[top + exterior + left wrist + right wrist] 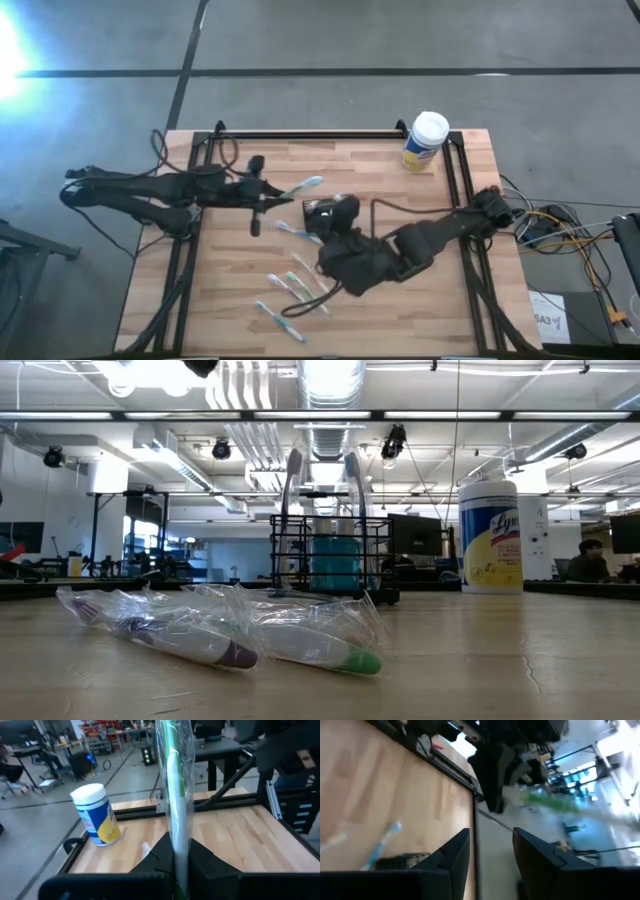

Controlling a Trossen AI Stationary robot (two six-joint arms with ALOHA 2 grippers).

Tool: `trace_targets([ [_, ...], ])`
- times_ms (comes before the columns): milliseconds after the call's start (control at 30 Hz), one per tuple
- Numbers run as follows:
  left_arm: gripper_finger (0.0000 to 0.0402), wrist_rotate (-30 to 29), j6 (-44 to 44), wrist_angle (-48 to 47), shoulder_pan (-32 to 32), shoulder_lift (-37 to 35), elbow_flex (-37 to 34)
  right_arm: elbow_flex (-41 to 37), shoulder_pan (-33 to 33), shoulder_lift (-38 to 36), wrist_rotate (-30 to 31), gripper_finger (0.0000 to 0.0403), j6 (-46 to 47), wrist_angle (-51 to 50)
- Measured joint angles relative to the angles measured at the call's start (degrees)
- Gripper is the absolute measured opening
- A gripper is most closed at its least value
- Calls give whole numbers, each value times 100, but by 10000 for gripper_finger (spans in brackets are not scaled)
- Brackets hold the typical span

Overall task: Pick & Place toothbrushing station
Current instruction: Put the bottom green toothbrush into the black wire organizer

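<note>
Low view, nearest the lens: two toothbrushes sealed in clear plastic lie on the wooden table (560, 660) at lower left, one with a purple handle (195, 645), one with a green handle (320, 650).

Behind them, at frame centre, stands the toothbrushing station (333, 557), a black slotted holder with two brush handles rising from it. To its right stands a yellow wipes canister (490, 537) with a white cap.

High view: the station (328, 211) sits at table centre. The right gripper (345, 262) is just below it in the frame; in the right wrist view its two fingers (452, 852) stand apart with nothing between them.

The left gripper (268, 200) is left of the station, clamped on a wrapped green toothbrush (176, 805), which stands upright between its fingers (200, 860) in the left wrist view.

More wrapped toothbrushes (290, 290) lie in the lower centre of the table. The canister (425, 141) stands at the upper right.
</note>
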Motion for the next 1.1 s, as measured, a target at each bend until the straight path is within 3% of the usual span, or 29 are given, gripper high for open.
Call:
trace_targets([
  [167,18,-90,3,249,0,-798,-665,-1391,-178,-869,-810,143,-109,1562],
  [333,18,-47,33,820,-66,-1521,-1480,-3190,-634,-1774,-2573,144,-260,4160],
  [500,18,241,359,1810,-130,-1951,-2366,-4807,-1273,-2264,-4254,149,590,6756],
  [600,18,320,346,2239,-137,-1979,-2584,-5434,-1584,-2320,-4803,160,1142,8053],
  [800,18,319,320,2465,-151,-1625,-2550,-5792,-1885,-2117,-5196,195,1766,9271],
  [1100,18,324,418,2605,-217,-852,-2137,-5101,-1897,-1579,-5196,243,1717,9277],
])
